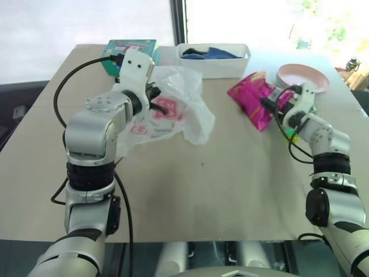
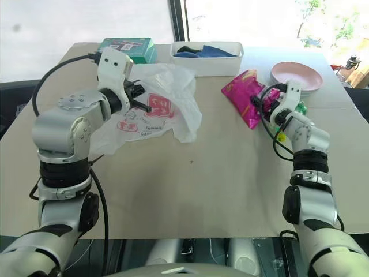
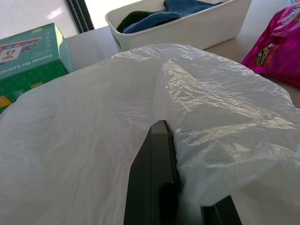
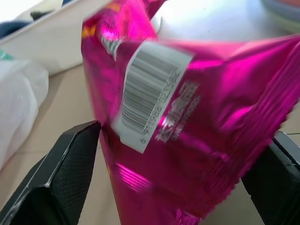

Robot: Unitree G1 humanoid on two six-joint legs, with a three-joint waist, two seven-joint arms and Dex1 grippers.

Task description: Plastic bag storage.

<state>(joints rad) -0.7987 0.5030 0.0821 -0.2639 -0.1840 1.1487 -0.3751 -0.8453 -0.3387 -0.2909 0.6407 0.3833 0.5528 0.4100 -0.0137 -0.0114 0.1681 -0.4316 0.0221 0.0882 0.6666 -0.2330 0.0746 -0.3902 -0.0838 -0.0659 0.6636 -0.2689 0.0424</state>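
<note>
From my end, the left gripper (image 2: pixel 145 106) is pinched tight on the plastic bag (image 2: pixel 164 109), which sits crumpled on the table (image 2: pixel 190 184) between the green game box (image 2: pixel 130 49) and the magenta snack packet (image 2: pixel 245 95), just in front of the white bin (image 2: pixel 210 60). My right gripper (image 4: pixel 178 154) is closed on that packet, fingers on either side, holding it.

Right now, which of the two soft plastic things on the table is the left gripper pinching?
The white plastic bag: the left gripper is shut on it. The magenta packet is held between the right gripper's fingers.
</note>
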